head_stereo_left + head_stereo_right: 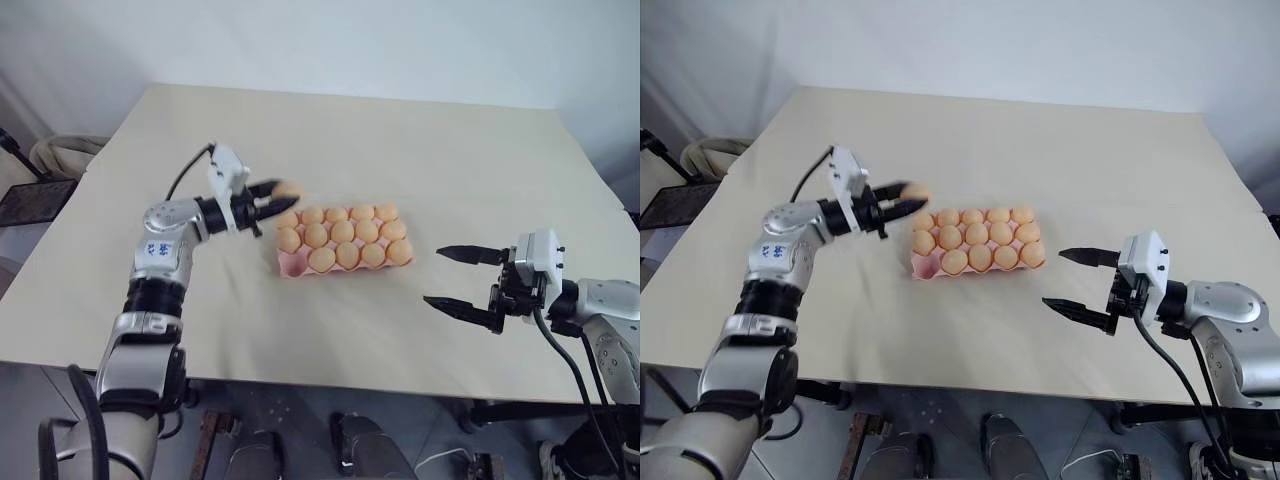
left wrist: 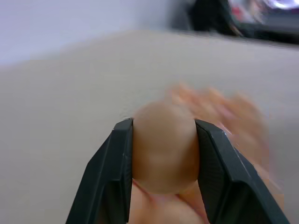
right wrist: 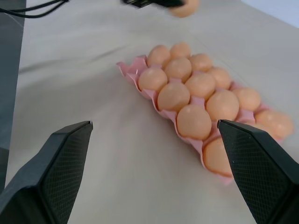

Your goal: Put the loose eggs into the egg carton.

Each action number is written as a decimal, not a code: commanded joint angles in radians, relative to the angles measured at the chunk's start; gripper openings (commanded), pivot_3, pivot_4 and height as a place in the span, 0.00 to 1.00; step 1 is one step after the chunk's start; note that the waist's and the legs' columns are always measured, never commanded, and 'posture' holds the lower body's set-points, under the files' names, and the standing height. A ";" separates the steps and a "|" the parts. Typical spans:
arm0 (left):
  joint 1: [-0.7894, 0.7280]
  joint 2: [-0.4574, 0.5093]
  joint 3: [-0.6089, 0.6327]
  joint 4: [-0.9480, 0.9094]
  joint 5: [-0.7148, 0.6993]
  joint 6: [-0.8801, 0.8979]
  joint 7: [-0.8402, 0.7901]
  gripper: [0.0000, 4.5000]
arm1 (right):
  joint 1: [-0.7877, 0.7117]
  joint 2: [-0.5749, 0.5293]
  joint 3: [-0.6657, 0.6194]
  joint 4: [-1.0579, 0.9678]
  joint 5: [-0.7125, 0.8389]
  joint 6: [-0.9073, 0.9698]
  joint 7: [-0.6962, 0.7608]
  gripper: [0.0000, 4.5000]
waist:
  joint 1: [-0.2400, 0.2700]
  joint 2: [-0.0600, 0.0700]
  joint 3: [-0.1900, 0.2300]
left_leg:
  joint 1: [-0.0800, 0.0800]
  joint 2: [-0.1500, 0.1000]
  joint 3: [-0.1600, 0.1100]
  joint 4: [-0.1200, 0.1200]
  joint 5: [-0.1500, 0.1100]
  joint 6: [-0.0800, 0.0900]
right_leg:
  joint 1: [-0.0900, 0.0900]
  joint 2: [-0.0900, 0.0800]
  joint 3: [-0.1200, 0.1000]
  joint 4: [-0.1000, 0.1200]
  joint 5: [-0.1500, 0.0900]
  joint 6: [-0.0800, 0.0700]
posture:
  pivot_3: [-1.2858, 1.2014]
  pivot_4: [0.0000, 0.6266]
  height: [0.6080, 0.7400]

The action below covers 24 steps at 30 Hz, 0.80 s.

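**Egg in our left tool, carton nearly full**

Eggs like these handle light, smooth and rounded, so we judge them slippery between hard black fingers and easy to crack if squeezed too hard. The safest hold is across the widest part of the shell, one finger on each side, which is how the held egg (image 2: 163, 151) sits now in the left wrist view: both fingers (image 2: 112, 172) press its flanks and the shell bulges out between them.

Our left tool (image 1: 272, 197) is closed down on that egg and carries it above the surface (image 1: 400, 130), just left of the far left corner of the egg carton (image 1: 291, 263). The carton lies flat at mid-surface, a pink tray whose cups are nearly all filled with eggs; the near left cup looks empty, though we cannot be sure of every cup from here.

Our right tool (image 1: 462, 282) hangs over the surface right of the carton, well apart from it, with its jaws spread wide and nothing between them.

We judge that the next move calls for lowering the egg gently into a free cup, then releasing only once it is seated, since a drop could crack it or send it rolling.
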 commanded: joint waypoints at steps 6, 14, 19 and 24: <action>0.069 0.040 -0.063 -0.164 0.008 0.073 -0.027 0.33 | 0.025 0.000 -0.041 -0.064 0.020 -0.012 -0.027 1.00 | 0.004 0.000 0.000 | 0.000 0.000 -0.003 0.010 0.001 0.001 | 0.004 0.000 -0.001 0.003 0.000 0.000 | 0.52 0.24 1.00; 0.071 0.022 -0.070 -0.166 0.014 0.076 -0.002 0.62 | 0.030 0.002 -0.037 -0.069 0.021 -0.015 -0.036 1.00 | 0.003 0.000 0.000 | 0.000 -0.002 -0.001 0.009 0.002 0.004 | 0.004 -0.003 0.000 0.001 0.001 0.003 | 0.52 0.24 1.00; 0.073 0.018 -0.057 -0.171 -0.002 0.058 -0.001 0.97 | 0.034 0.003 -0.036 -0.073 0.023 -0.016 -0.038 1.00 | 0.003 0.000 0.000 | 0.000 -0.002 -0.002 0.009 0.002 0.003 | 0.003 -0.003 -0.001 0.001 0.001 0.002 | 0.52 0.24 1.00; 0.057 0.062 0.002 -0.224 -0.069 0.148 -0.013 0.99 | 0.033 0.002 -0.040 -0.077 0.026 -0.015 -0.040 1.00 | 0.003 0.000 0.000 | -0.001 -0.002 -0.002 0.009 0.001 0.004 | 0.003 -0.003 -0.001 0.001 0.001 0.003 | 0.52 0.24 1.00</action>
